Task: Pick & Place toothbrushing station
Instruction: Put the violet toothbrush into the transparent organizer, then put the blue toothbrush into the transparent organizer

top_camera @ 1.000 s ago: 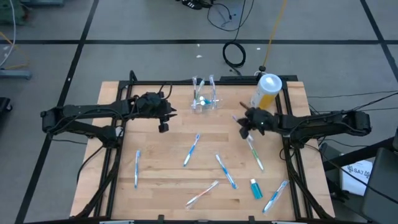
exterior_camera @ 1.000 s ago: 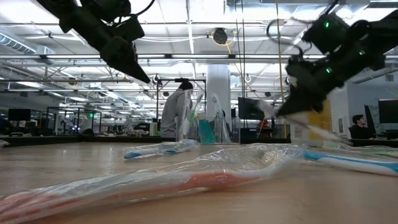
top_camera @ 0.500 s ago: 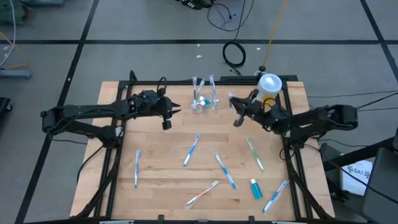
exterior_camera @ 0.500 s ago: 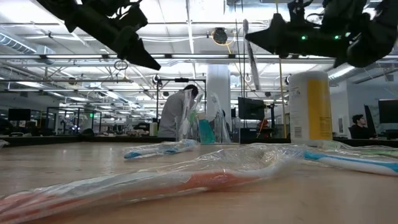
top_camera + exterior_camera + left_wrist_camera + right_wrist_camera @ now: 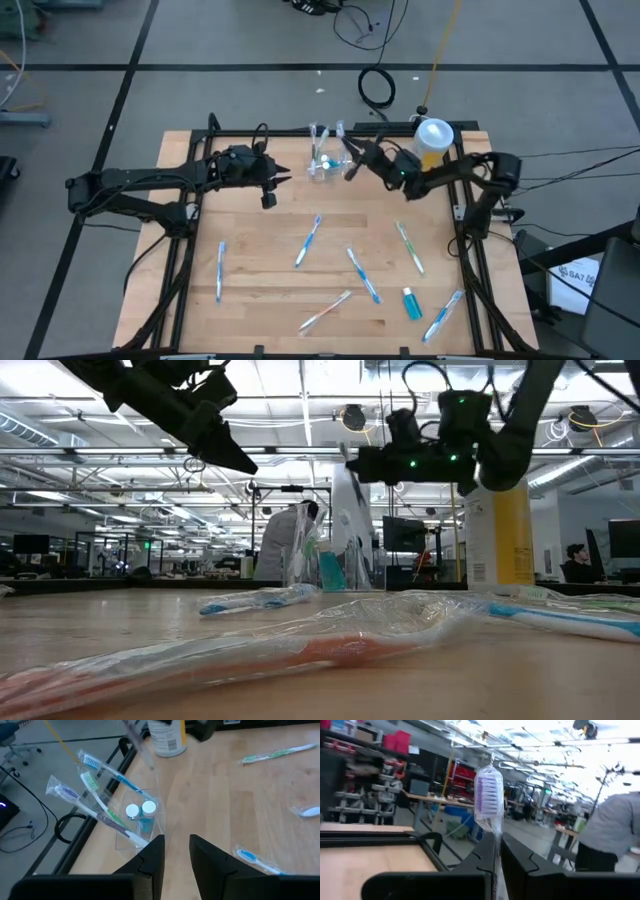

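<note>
High view: the toothbrushing station [image 5: 328, 160], a clear holder, stands near the table's [image 5: 250, 290] far edge, between my two grippers. My right gripper [image 5: 350, 163] hangs just beside it, on the side of the yellow canister [image 5: 430, 143], fingers clamped on a wrapped purple-bristled toothbrush [image 5: 489, 800] that stands upright between them in the right wrist view. My left gripper [image 5: 268, 189] hovers on the holder's other side, near but apart, its fingers [image 5: 152, 855] parted a little with nothing between them.

In the left wrist view the holder [image 5: 137, 817] carries three wrapped brushes leaning out over the table edge, and two small white caps [image 5: 140, 809] show inside it; what they belong to I can't quite tell.

On the open boards I count six loose wrapped toothbrushes, among them one [image 5: 220, 270] on my left side and one [image 5: 309, 240] mid-table, plus one small teal tube [image 5: 411, 303]. One canister with a white lid stands at the far right corner. In the low view a person [image 5: 283, 540] stands in the room beyond the table.
</note>
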